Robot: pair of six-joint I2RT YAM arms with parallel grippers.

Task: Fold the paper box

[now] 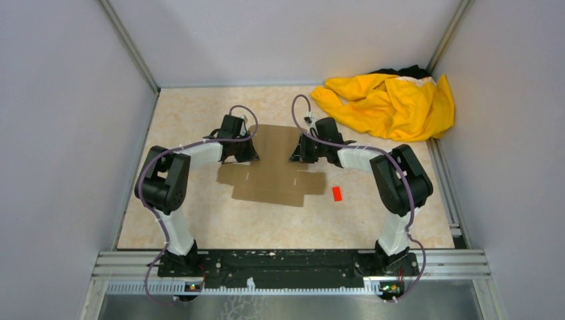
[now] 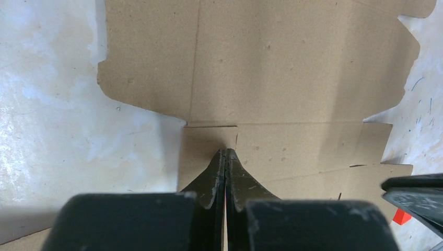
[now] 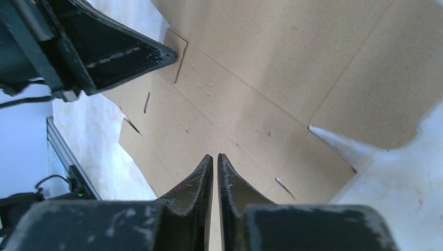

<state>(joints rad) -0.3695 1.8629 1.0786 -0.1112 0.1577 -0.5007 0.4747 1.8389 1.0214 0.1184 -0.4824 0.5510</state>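
The paper box [image 1: 273,177] is a flat brown die-cut cardboard sheet with flaps, slits and crease lines, lying on the table between the arms. My left gripper [image 1: 248,157] is shut and empty, its tips down on the sheet's left part, next to a slit [image 2: 225,151]. My right gripper [image 1: 298,157] is shut and empty, a thin slit between its fingers, its tips over the sheet's right part [image 3: 215,156]. The sheet fills the left wrist view [image 2: 292,68] and the right wrist view [image 3: 271,63]. Neither gripper holds the cardboard.
A small red block [image 1: 337,193] lies on the table just right of the sheet, also in the left wrist view [image 2: 401,216]. A yellow cloth [image 1: 390,103] is heaped in the far right corner. Grey walls enclose the table on three sides.
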